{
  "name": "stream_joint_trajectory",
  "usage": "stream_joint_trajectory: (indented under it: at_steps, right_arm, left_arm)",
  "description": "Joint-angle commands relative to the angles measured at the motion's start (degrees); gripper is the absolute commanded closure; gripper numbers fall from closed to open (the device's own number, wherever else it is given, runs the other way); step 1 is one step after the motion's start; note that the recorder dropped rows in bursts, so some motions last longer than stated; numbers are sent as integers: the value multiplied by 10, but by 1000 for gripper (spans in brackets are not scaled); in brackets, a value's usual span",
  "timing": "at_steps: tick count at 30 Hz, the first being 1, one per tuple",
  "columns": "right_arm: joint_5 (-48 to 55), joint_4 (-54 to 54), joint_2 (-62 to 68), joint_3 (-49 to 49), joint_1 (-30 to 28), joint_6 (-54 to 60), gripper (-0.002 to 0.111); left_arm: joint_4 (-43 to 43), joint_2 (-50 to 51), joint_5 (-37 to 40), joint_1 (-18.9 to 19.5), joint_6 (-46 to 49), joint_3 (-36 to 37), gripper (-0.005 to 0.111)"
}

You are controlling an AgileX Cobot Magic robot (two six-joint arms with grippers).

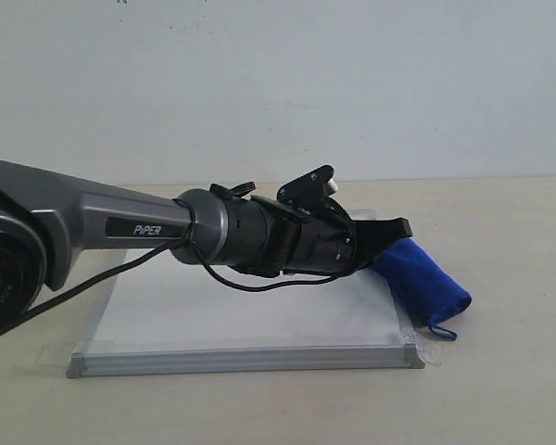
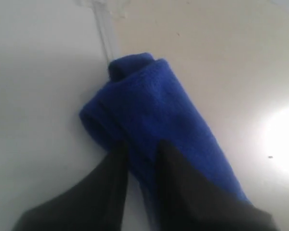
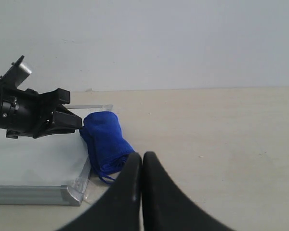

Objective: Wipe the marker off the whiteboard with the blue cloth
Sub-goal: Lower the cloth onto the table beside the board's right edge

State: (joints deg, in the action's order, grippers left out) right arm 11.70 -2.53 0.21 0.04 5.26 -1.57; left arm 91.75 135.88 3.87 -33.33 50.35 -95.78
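The whiteboard lies flat on the table, its silver frame toward the camera. No red marker lines show on its white surface in any view. The blue cloth, a rolled bundle with a small loop, rests on the table against the board's right edge. My left gripper reaches across the board to the cloth's near end. In the left wrist view its fingers pinch a fold of the cloth. My right gripper is shut and empty, well to the right of the cloth.
The left arm's black wrist and cable hang low over the board. A clear plastic scrap lies by the board's front right corner. Bare beige table stretches to the right, with a white wall behind.
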Motion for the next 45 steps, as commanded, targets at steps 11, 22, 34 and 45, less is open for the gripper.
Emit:
stream_joint_trajectory:
  at_steps: [11, 22, 34, 45]
  right_arm:
    - [-3, 1, -2, 0, -1, 2, 108]
    - [-3, 1, -2, 0, -1, 2, 108]
    - [-3, 1, -2, 0, -1, 2, 108]
    - [-3, 1, -2, 0, -1, 2, 108]
  left_arm:
    - [0, 25, -9, 1, 4, -18, 103]
    - [0, 72, 24, 0, -27, -67, 103]
    - [-3, 87, 52, 0, -28, -113, 103]
    - [-34, 90, 69, 0, -32, -125, 103]
